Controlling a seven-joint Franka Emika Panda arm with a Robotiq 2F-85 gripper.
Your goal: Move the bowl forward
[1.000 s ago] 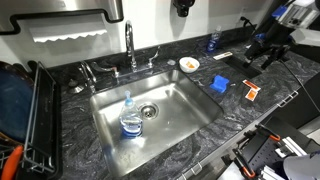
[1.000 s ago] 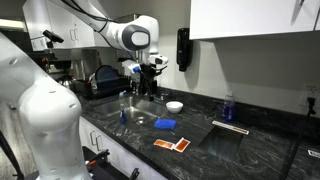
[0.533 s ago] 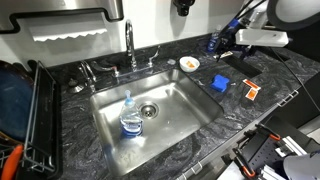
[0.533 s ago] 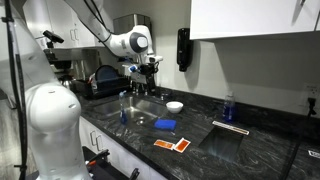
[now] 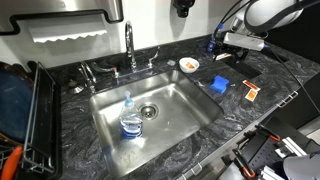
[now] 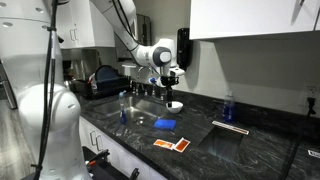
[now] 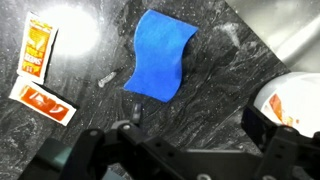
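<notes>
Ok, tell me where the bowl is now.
In an exterior view the bowl rests on the counter beside the sink, with the blue block nearby.

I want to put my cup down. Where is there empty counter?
Bare counter lies between the blue block and the bowl, and between the sink and the dish rack. It's crowded by the packets, and the gripper hangs near the bowl.

No legible text, bottle label (image 5: 131,124) blurred, orange packets (image 7: 36,48) unreadable
</notes>
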